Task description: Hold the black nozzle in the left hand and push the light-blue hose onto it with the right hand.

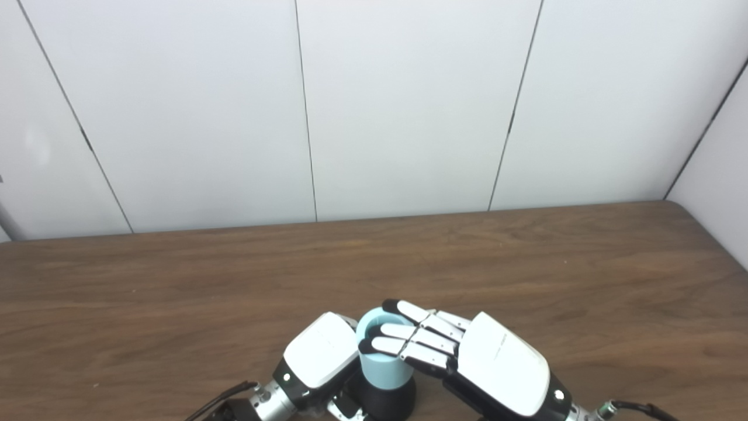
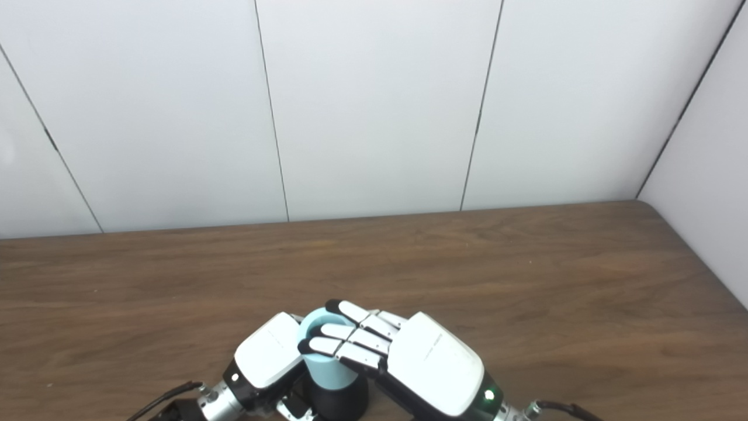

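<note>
i see the light-blue hose [image 1: 381,365] standing on the black nozzle [image 1: 390,400] near the tabletop [image 1: 526,263] front edge; my right hand [image 1: 461,351] grasps the hose, my left hand [image 1: 318,354] grasps the nozzle; likely only final seating remains.

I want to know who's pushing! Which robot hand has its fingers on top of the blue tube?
The right hand: its fingers stretch across the light-blue hose. The left hand sits beside it, lower down.

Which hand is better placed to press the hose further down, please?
Probably the right hand: its fingers lie across the hose top, while the left hand sits beside the nozzle.
</note>
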`<state>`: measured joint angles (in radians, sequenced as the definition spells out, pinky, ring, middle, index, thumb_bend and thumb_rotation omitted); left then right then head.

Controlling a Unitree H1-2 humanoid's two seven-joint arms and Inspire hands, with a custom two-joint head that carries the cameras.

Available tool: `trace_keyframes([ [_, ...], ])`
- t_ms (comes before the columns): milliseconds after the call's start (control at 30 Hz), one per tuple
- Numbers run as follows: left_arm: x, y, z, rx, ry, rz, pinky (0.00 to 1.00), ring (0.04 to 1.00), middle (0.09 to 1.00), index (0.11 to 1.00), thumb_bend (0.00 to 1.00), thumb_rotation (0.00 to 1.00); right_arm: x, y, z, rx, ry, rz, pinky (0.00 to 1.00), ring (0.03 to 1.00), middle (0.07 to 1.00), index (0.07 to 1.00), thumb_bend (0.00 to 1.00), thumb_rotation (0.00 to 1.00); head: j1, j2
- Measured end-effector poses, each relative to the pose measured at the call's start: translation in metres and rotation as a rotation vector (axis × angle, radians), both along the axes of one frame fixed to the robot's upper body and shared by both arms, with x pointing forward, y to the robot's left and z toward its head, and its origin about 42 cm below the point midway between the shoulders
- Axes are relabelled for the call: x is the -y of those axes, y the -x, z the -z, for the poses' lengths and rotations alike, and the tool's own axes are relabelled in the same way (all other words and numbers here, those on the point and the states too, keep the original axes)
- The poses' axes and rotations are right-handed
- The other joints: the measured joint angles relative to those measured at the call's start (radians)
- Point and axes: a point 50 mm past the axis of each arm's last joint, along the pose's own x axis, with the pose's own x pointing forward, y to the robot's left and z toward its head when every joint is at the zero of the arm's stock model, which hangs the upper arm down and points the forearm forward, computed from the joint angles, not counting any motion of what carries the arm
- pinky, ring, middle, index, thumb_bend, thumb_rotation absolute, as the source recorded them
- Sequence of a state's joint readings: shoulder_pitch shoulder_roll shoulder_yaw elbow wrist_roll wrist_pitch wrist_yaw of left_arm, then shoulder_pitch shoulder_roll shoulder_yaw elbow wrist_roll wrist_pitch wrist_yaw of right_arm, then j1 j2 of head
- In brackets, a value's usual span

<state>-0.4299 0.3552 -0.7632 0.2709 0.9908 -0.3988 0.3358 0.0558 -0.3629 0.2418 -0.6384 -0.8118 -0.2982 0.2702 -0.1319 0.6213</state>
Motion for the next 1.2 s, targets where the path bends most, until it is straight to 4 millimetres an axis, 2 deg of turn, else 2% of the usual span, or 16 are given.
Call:
trace_keyframes([
  [1133,-0.0003,0.0011,0.0004,-0.003,0.001,-0.002,0.34,0.421,0.496,0.483,0.5,0.0,-0.0008,0.0002,-0.0001,-0.003,-0.004,-0.001,0.71,0.816,0.828,0.775,0.91,0.77,0.0,0.003],
  [1200,-0.0003,0.0011,0.0004,-0.003,0.001,-0.002,0.32,0.4,0.484,0.494,0.5,0.0,-0.0009,0.0002,-0.0001,-0.003,-0.005,-0.002,0.72,0.818,0.83,0.776,0.91,0.77,0.0,0.003],
])
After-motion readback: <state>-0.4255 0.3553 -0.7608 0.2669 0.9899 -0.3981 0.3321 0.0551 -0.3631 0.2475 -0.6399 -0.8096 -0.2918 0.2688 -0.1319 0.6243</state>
